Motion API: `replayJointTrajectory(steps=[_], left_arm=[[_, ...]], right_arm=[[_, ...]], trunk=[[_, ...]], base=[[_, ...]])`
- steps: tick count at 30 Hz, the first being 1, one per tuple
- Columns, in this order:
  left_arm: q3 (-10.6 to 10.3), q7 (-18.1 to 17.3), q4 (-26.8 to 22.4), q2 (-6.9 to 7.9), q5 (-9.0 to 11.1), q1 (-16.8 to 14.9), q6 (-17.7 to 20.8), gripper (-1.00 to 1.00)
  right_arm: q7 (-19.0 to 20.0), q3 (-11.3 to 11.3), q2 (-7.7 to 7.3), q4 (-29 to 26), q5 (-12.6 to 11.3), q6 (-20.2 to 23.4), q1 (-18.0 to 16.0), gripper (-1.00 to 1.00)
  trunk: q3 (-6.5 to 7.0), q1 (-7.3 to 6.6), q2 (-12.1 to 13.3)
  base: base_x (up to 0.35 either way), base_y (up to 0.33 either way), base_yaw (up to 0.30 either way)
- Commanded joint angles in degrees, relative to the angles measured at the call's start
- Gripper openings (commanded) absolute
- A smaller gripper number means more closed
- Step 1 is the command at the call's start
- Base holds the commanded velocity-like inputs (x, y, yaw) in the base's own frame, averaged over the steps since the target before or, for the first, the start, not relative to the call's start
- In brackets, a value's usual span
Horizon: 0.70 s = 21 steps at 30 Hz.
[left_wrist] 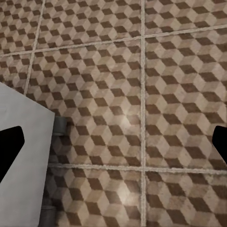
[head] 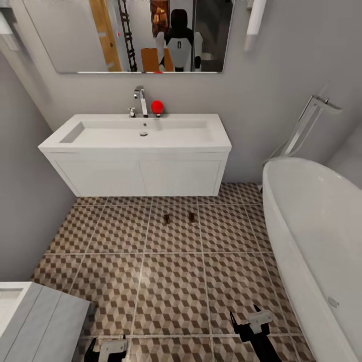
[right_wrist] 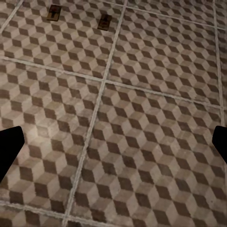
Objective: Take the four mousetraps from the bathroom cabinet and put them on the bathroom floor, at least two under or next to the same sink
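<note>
Two mousetraps lie side by side on the cube-patterned bathroom floor, just in front of the white wall-hung bathroom sink. In the right wrist view the same two mousetraps lie well beyond the fingers. My right gripper hangs open and empty above bare tiles. My left gripper is open and empty too, low over the floor. The cabinet is in view.
A white oval bathtub with a tall chrome tap lines the right side. A pale grey-white fixture sits at the lower left, close to my left gripper. A red ball-like item rests by the sink's tap.
</note>
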Motion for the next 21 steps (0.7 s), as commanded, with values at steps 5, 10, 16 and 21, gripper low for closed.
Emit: replayJointTrajectory(steps=[5, 10, 16, 21], left_arm=[[-0.40, 0.42, 1.62, 0.73, 0.29, -0.03, -0.05, 1.00], [-0.37, 0.31, 2.07, 0.98, 0.33, -0.03, -0.05, 1.00], [-0.37, 0.25, 2.22, 1.07, 0.34, -0.03, -0.05, 1.00], [-0.36, 0.20, 2.44, 1.14, 0.34, -0.03, -0.05, 1.00]], right_arm=[[-0.37, 0.50, 0.02, 0.02, -0.16, -0.11, -0.02, 1.00], [-0.39, 0.50, 0.02, 0.02, -0.16, -0.11, -0.02, 1.00], [-0.38, 0.50, 0.03, 0.02, -0.16, -0.11, -0.02, 1.00], [-0.36, 0.50, -0.03, 0.02, -0.16, -0.11, -0.02, 1.00]], trunk=[[0.87, -1.10, 2.00], [1.76, -2.20, 4.00], [2.84, -3.52, 6.41], [3.74, -4.62, 8.41]], base=[[0.000, 0.000, 0.000], [0.000, 0.000, 0.000], [0.000, 0.000, 0.000], [0.000, 0.000, 0.000]])
